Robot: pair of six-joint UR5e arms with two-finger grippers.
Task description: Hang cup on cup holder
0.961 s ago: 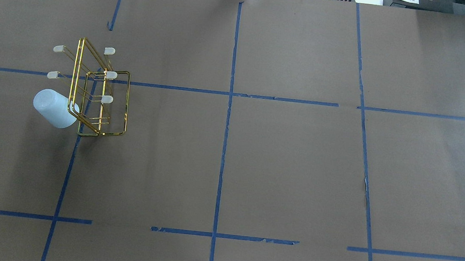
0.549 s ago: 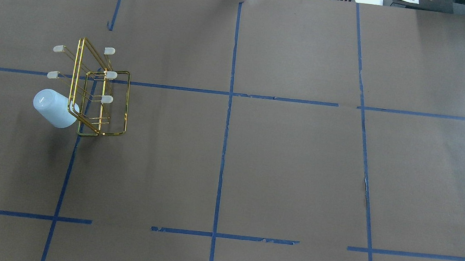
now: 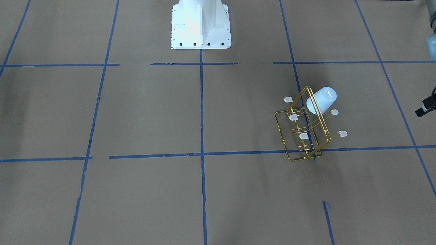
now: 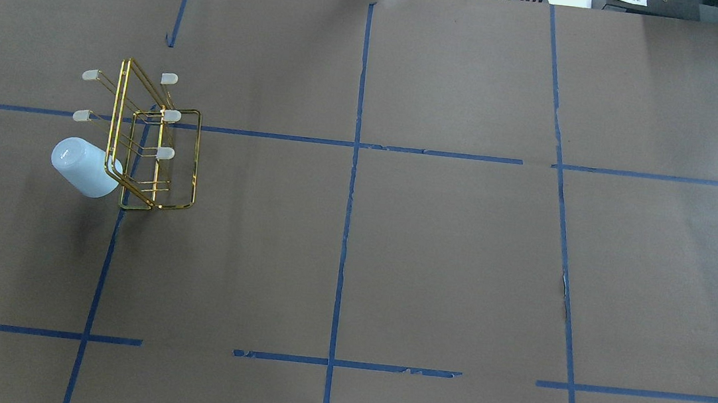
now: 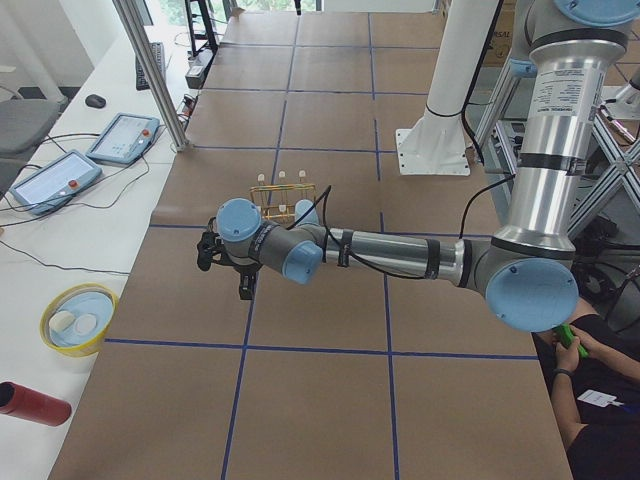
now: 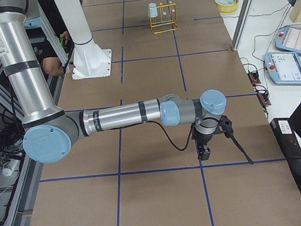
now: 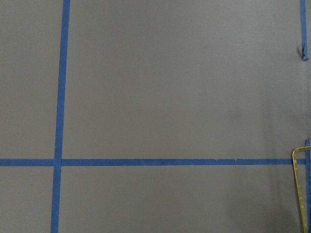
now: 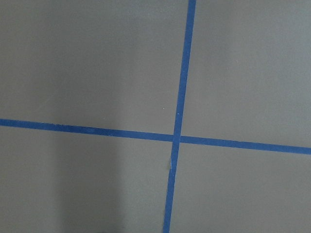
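Note:
The pale-blue cup (image 4: 83, 167) sits tilted, mouth toward the frame, over one prong of the gold wire cup holder (image 4: 163, 161); the other prong caps are bare. Both also show in the front view, the cup (image 3: 322, 99) on the cup holder (image 3: 303, 136), and far off in the right side view (image 6: 152, 10). My left gripper (image 5: 228, 268) hangs over the table left of the rack, apart from it; a dark bit of it shows at the front view's edge (image 3: 425, 108). My right gripper (image 6: 205, 149) hangs far to the right. Both are open.
The left wrist view shows brown paper, blue tape lines and one corner of the rack's base (image 7: 301, 184). A yellow bowl (image 5: 78, 318) and a red cylinder (image 5: 32, 404) lie on the white bench beyond the table's far edge, at the left. The robot's white base (image 3: 200, 23) stands at mid-table.
A small dark part at the overhead view's left edge has gone out of sight and the shadow by the cup has shrunk. The cup and rack have not moved.

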